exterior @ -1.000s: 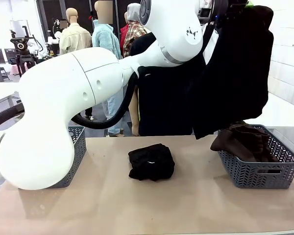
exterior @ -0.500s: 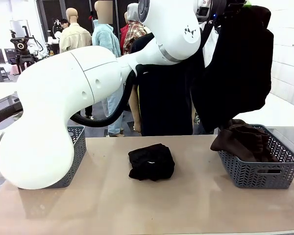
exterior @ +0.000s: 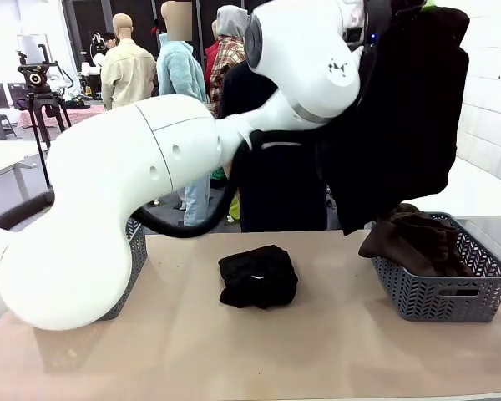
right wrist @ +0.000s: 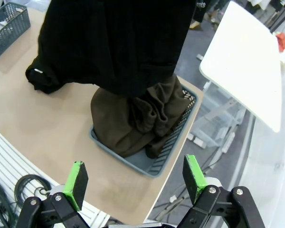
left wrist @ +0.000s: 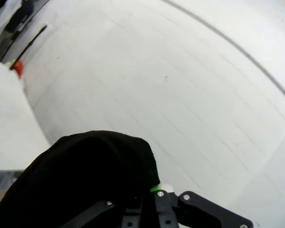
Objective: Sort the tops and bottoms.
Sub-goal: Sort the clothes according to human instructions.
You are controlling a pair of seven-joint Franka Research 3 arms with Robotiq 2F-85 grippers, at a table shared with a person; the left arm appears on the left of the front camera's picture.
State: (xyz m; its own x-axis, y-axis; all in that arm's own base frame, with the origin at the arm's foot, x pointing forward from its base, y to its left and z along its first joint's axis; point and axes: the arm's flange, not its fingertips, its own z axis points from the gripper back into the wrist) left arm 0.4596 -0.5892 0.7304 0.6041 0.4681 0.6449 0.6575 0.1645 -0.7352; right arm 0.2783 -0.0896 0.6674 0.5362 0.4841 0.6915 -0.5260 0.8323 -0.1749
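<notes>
The right end effector (right wrist: 134, 178) hovers high over the near side of the basket (exterior: 444, 294), its jaws wide and empty, looking down into it. The basket sits on the surface (exterior: 234, 351) and holds brown trousers (exterior: 411, 238), heaped up and spilling over its left rim. Left of the basket and well apart from it, a folded black piece (exterior: 258, 276) lies on the surface. Farther left of the basket, at the surface's other end, stands a second basket (exterior: 134, 251), largely hidden by the left arm. High above the basket, the left end effector (left wrist: 149, 192) is clamped on a black garment (exterior: 405, 117). The garment hangs in a long drape, and its lower edge reaches down to the trousers. Whether it touches them cannot be told.
</notes>
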